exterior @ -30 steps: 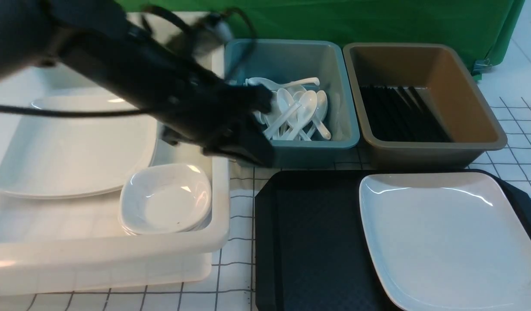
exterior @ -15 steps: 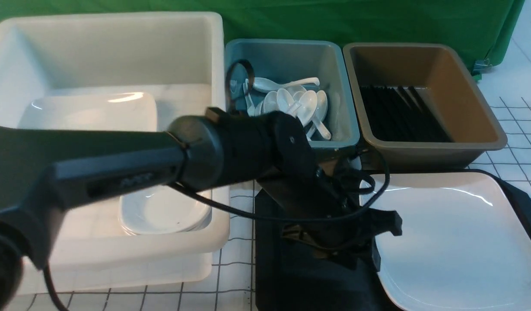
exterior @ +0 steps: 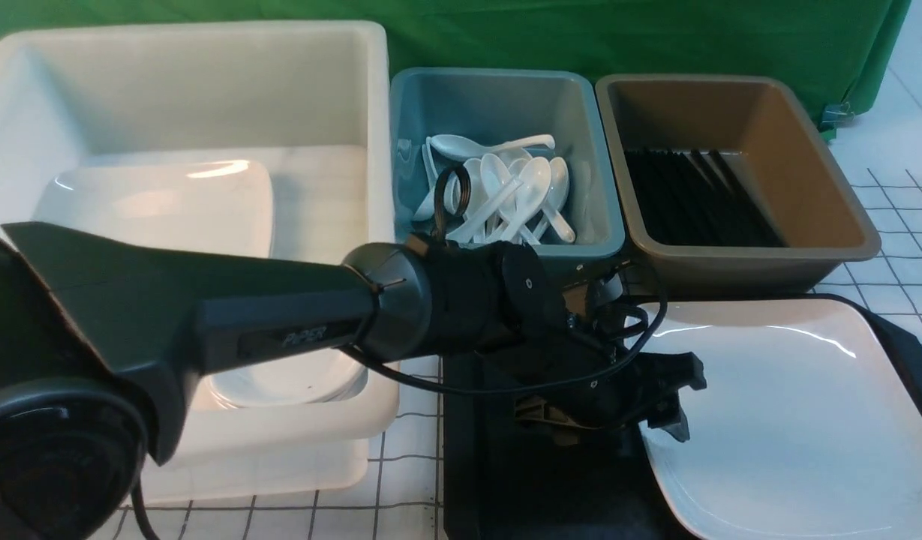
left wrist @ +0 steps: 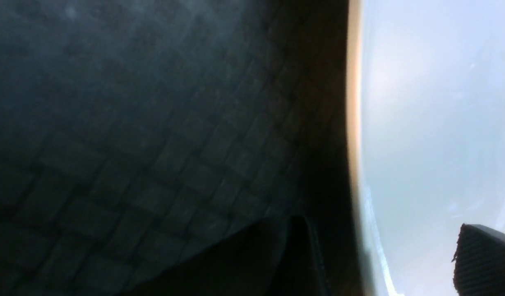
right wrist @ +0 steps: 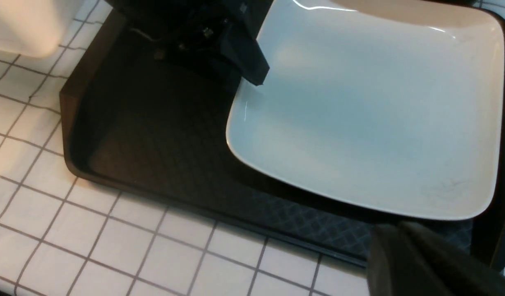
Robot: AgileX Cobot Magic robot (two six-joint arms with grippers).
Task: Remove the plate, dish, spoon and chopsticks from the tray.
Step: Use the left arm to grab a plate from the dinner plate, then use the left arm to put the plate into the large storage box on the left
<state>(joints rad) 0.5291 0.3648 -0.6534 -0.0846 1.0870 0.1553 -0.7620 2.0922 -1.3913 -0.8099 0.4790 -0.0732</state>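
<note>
From the front: poising the left end effector point(exterior: 632, 421), jaws spread wide, at the rim of the plate point(exterior: 791, 420), lying just rightward of it on the tray point(exterior: 506, 480); sitting lower and gaping wider than half a second ago, having left the teal bin point(exterior: 498, 105). From the left wrist: straddling that rim, one fingertip point(left wrist: 486, 259) over white, the other over black. From the right wrist: holding the right end effector point(right wrist: 400, 242) pinched shut, empty, farther off the plate's edge.

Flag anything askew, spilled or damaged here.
Nothing stands out. The plate lies on the tray; spoons sit piled in the teal bin, chopsticks in the brown bin; nothing spilled.
</note>
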